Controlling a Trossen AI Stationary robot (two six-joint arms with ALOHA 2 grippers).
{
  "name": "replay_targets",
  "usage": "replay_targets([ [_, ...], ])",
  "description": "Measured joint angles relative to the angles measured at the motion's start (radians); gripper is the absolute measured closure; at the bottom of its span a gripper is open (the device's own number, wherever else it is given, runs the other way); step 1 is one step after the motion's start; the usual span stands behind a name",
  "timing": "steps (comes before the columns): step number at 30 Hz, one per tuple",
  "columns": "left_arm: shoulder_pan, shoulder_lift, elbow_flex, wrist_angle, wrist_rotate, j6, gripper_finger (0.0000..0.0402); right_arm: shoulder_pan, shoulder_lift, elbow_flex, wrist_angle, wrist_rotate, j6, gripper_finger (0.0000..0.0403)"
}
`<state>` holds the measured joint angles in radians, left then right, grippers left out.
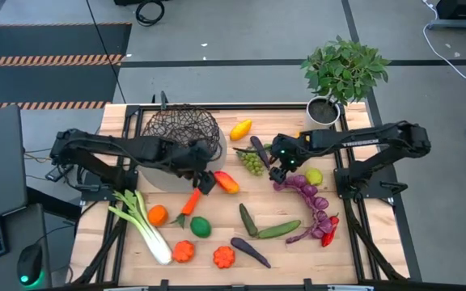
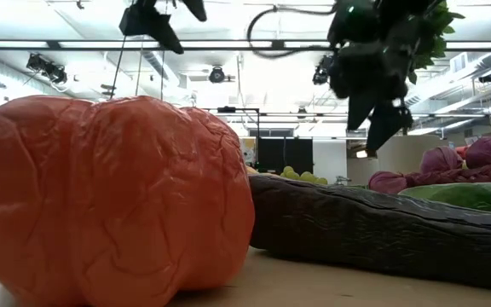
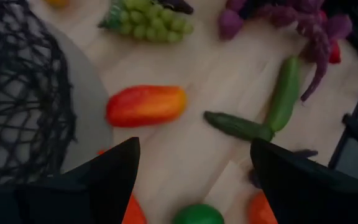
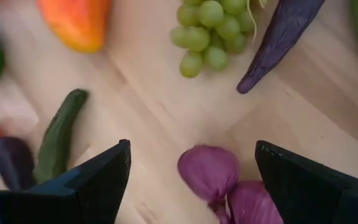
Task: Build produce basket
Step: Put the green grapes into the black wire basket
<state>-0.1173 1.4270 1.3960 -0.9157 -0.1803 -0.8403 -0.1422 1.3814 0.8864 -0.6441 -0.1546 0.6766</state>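
Bright, even overhead light in the high view, only faint soft shadows on the pale wooden table [image 1: 217, 234]. Glaring ceiling lights [image 2: 220, 75] in the low view, washed white; orange vegetable [image 2: 113, 200] close up, slightly soft. Both wrist views blurred, dark fingers [image 3: 104, 180] out of focus.

Potted plant [image 1: 344, 74] at table's [image 1: 298, 255] far right corner
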Motion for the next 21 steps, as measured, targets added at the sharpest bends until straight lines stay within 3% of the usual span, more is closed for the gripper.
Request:
replay_targets([
  [8, 0.052, -0.054, 0.0, 0.029, -0.001, -0.038, 0.0088, -0.069, 0.103, 0.05, -0.013, 0.122, -0.137, 0.0056],
  [16, 0.078, -0.075, 0.0, 0.029, -0.003, -0.082, 0.0088, -0.158, 0.192, 0.166, 0.073, 0.116, -0.293, 0.0056],
  [21, 0.088, -0.078, -0.001, 0.039, -0.003, -0.1, 0.0089, -0.185, 0.293, 0.228, 0.068, 0.092, -0.305, 0.0056],
])
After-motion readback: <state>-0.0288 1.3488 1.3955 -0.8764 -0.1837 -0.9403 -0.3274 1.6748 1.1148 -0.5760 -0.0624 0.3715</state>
